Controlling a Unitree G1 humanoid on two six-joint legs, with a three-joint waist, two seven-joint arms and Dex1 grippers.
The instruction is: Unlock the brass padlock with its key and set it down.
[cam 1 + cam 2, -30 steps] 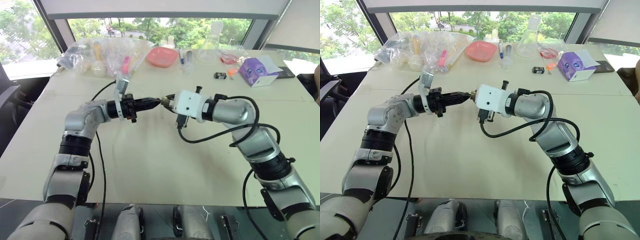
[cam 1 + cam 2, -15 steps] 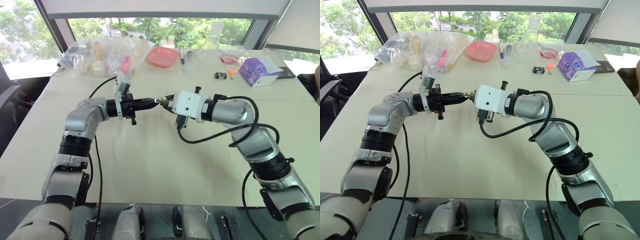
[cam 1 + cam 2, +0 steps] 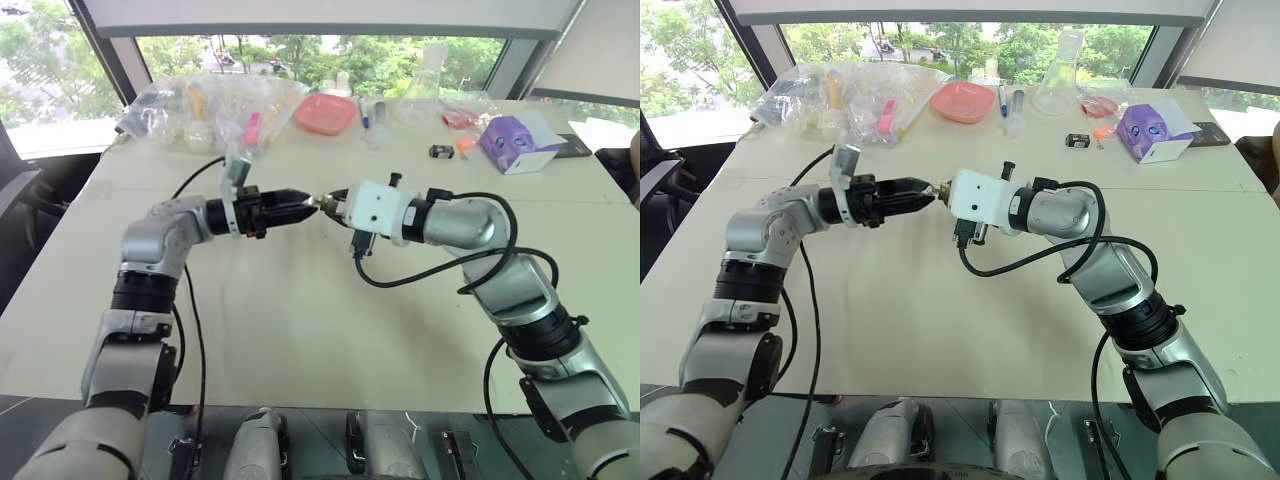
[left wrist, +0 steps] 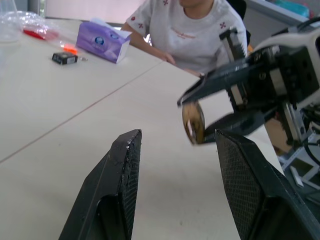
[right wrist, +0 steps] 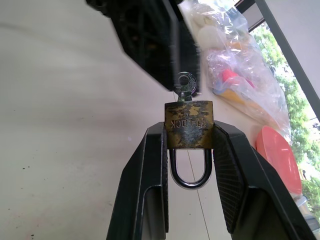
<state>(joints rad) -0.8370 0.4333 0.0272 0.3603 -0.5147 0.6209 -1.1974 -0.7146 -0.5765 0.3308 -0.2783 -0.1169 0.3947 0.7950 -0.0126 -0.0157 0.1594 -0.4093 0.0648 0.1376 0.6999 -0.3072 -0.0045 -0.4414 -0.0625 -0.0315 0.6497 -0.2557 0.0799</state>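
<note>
So the brass padlock (image 5: 189, 124) is pinched by its body between the two fingers of the right claw (image 5: 189, 165), up in the air over the middle of the desk (image 3: 300, 340), around the centre of the head-camera frame. In the right wrist view the shackle loop hangs down between the fingers and looks seated in the body. A small silvery key (image 5: 185, 83) sticks out of the far end of the lock.

The left claw (image 4: 175, 190) sits right across from it, pointing at the lock and key, fingers spread apart with nothing between them. From the left wrist view the padlock sits out past its fingertips, in line with the gap.

Further out, along the upper edge of the frame at the far side of the desk: a pile of clear plastic bags (image 3: 200, 105) at upper left, a pink dish (image 3: 324, 112) top centre, a purple tissue box (image 3: 515, 143) and a small black-and-white box (image 3: 440, 151) at upper right. A person in a white shirt (image 4: 192, 30) sits at the desk's edge.
</note>
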